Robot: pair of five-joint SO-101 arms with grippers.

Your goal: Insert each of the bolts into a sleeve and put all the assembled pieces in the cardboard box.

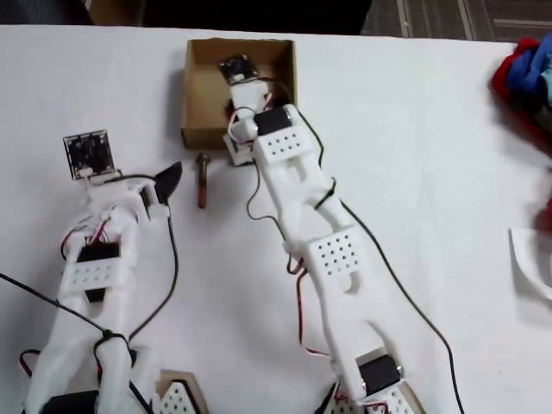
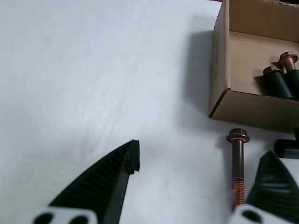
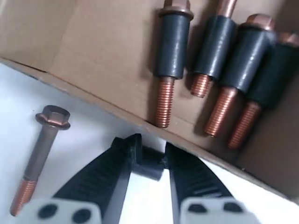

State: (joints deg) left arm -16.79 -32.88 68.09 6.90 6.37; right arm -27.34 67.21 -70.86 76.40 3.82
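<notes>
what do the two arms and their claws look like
Both the left arm and right arm are white plastic shells with dotted vent panels, black motors at the joints, and loose black and red cables. The left claw and right claw have black, ribbed, wedge-shaped fingers on white mounts with round holes.

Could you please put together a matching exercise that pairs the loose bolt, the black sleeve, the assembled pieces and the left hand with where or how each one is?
Things
1. loose bolt
2. black sleeve
3. assembled pieces
4. left hand

Place or state
A. inside the cardboard box
B. open, close to the bare bolt
C. under the right hand's fingertips
D. lying on the table just outside the box

Pairs: 1-D, 2-C, 3-A, 4-B
</notes>
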